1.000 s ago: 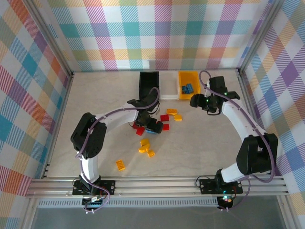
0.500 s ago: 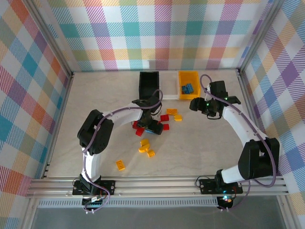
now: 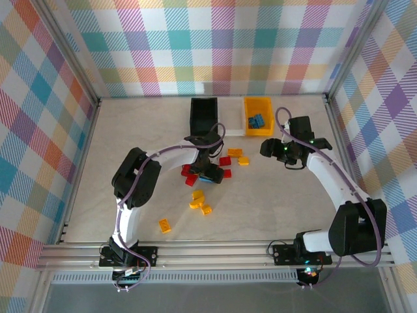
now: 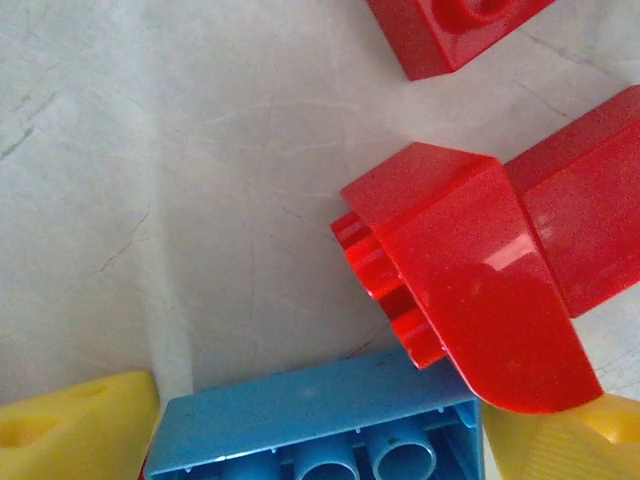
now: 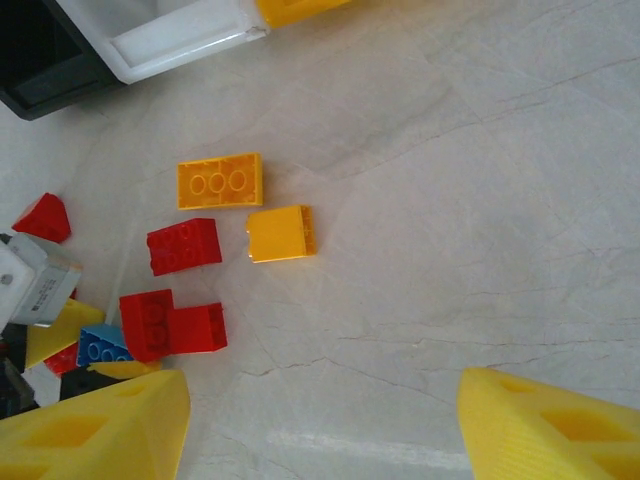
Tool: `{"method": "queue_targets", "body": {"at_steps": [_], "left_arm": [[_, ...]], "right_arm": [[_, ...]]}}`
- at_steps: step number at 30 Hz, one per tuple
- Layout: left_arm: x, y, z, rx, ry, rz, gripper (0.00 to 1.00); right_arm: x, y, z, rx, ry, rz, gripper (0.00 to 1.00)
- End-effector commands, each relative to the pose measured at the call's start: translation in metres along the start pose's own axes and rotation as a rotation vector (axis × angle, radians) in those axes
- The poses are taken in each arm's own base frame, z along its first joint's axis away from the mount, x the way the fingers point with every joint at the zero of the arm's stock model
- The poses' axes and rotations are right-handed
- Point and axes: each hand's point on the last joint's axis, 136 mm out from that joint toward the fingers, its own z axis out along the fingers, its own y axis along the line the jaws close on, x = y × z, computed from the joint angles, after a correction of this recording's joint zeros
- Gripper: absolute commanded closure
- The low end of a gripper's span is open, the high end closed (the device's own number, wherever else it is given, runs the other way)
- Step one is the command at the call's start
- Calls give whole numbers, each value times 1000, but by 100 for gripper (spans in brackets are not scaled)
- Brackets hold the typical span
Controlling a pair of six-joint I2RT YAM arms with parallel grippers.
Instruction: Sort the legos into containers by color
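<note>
A: Why is the left gripper (image 3: 207, 172) so low in the heap?
B: To take the blue brick (image 4: 310, 425). Its yellow fingers (image 4: 70, 430) are still open beside both short ends, so I call it not yet clenched on that brick, which lies on its side on the table, hollow tubes showing. A red sloped brick (image 4: 470, 310) touches one corner of it — a lift could well drag that along.
A: And where should blue go?
B: Judging by the blue bricks (image 3: 258, 120) lying in the yellow-orange bin (image 3: 260, 104), at the right end of the row, there. The black bin (image 3: 203, 112) and the white bin (image 3: 229, 125) sit left of it, at the far side of the table.
A: The right gripper (image 5: 320, 430)?
B: Released, fingers wide with nothing between them, hanging just near of that bin — likely free for a next pick. Loose red bricks (image 5: 185, 245) and orange bricks (image 5: 220, 181) lie to its left.
A: Any writing?
B: None I can read on bricks or bins.
</note>
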Motion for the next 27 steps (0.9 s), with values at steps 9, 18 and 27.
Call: {"method": "queue_targets", "body": {"at_steps": [9,18,27], "left_arm": [[9,3,8,-29,48,0,33],[-10,-6,-38,3,-31,-17,35],[-114,-39,-116,105,-270,0,34]], "right_arm": [[0,10,-15,-45,-34,24,29],[2,-5,-22,38,-46,31,28],[-16,-74,-16,196,-84,234,27]]}}
